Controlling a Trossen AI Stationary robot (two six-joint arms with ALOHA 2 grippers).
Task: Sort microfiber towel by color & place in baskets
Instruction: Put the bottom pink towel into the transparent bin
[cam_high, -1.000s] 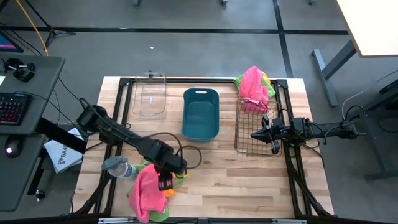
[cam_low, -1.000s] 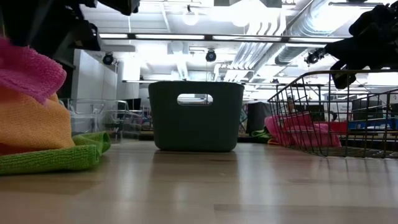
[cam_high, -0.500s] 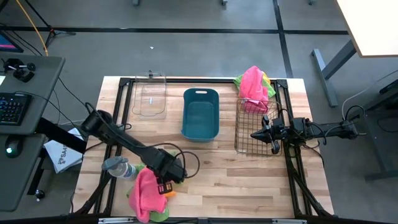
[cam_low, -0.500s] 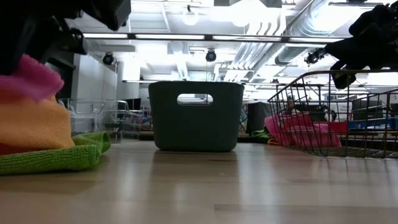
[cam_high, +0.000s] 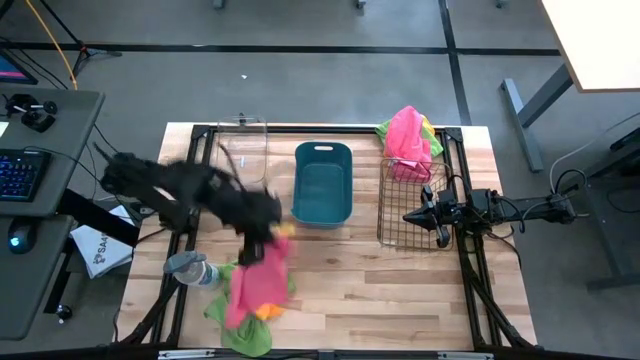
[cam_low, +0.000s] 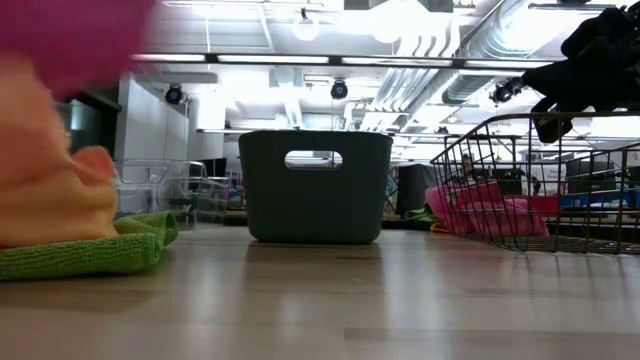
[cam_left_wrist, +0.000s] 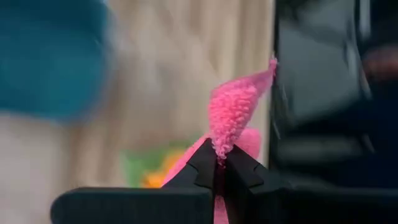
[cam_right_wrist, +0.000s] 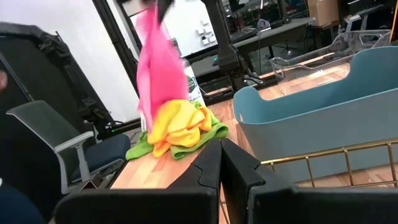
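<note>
Lifting a pink towel (cam_high: 258, 285) clamped in the left end effector (cam_high: 262, 232).
Right end effector (cam_high: 412, 216), fingers together, hovers at the wire basket (cam_high: 404, 205).

From above I see my left arm (cam_high: 190, 190) only as a dark smear, its gripper lost in the blur. The low camera cuts the pink towel (cam_low: 75, 35) off at the top edge, hiding whatever holds it. My left wrist camera shows the teal tub (cam_left_wrist: 53, 56) as a soft blue patch, cropped at the corner
</note>
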